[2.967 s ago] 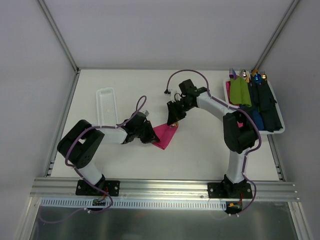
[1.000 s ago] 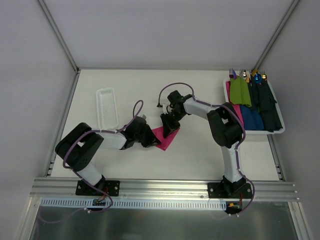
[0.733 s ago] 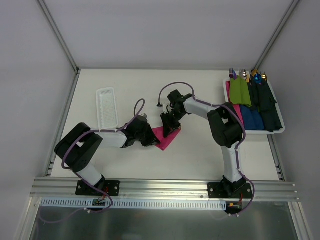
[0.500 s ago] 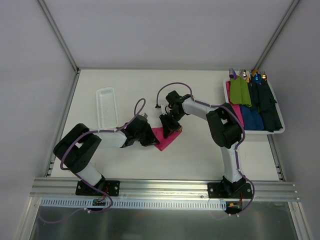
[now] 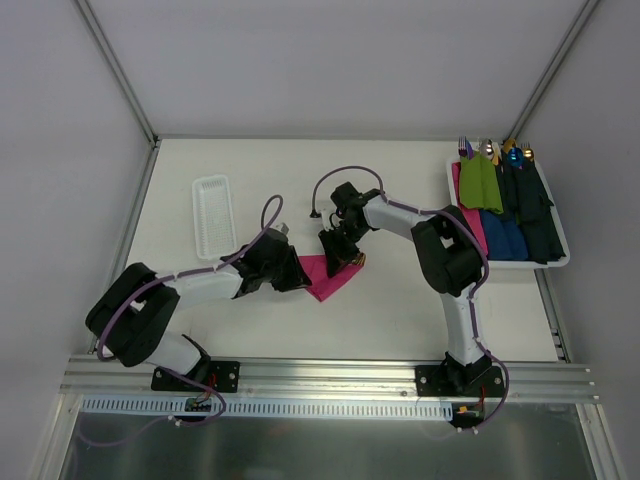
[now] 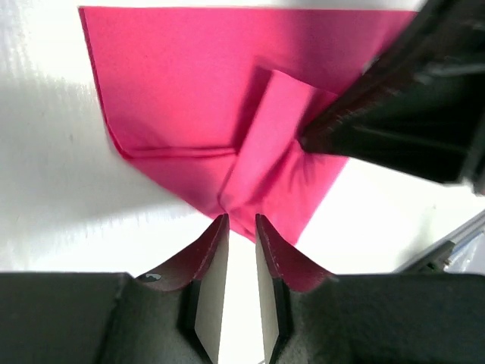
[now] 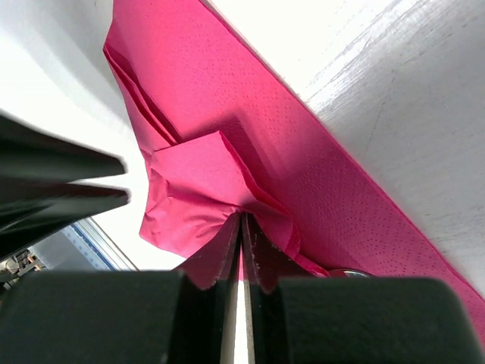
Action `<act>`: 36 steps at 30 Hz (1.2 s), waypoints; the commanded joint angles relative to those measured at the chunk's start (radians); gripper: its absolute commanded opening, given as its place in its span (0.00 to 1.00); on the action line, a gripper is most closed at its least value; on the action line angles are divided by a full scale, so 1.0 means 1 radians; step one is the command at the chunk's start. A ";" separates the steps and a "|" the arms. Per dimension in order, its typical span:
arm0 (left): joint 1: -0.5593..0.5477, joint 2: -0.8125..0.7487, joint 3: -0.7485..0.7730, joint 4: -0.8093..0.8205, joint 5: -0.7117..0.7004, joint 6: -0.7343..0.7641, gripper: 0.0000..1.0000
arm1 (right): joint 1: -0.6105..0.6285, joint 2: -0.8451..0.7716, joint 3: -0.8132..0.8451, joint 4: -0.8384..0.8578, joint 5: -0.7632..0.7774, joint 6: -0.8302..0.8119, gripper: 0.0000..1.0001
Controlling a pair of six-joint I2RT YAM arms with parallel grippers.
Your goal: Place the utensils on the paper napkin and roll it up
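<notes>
- Top external view: the magenta paper napkin (image 5: 332, 281) lies on the middle of the table (image 5: 400, 300), between both grippers.
- Right gripper (image 7: 241, 218): fingers pressed together on a raised napkin fold.
- Left gripper (image 6: 236, 221): fingers slightly apart at the napkin's corner.

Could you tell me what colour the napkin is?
The napkin is plain magenta-pink; left wrist view.

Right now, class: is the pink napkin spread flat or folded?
Partly folded. A flap of the paper napkin is doubled over onto the sheet and pinched in the right gripper; creases run along one edge.
</notes>
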 commanded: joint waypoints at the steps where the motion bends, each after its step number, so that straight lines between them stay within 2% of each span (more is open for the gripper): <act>1: 0.009 -0.100 0.001 -0.055 -0.044 0.049 0.21 | 0.005 0.046 -0.002 -0.041 0.088 -0.020 0.07; 9: -0.003 -0.101 0.043 -0.034 -0.003 0.031 0.20 | 0.005 0.050 0.004 -0.043 0.080 -0.012 0.07; 21: -0.011 0.119 0.015 0.115 -0.024 -0.047 0.15 | 0.005 0.061 0.018 -0.043 0.055 -0.007 0.07; 25: -0.013 0.164 -0.009 0.121 -0.030 -0.132 0.11 | 0.005 0.066 0.038 -0.054 0.062 -0.017 0.07; 30: -0.011 0.054 -0.089 0.105 -0.131 -0.182 0.11 | 0.009 0.089 0.084 -0.089 0.074 -0.017 0.07; 33: -0.011 -0.058 -0.115 0.026 -0.191 -0.181 0.11 | 0.018 0.101 0.105 -0.103 0.075 -0.015 0.07; 36: -0.011 -0.178 -0.153 -0.007 -0.247 -0.172 0.16 | 0.031 0.112 0.125 -0.107 0.075 -0.011 0.07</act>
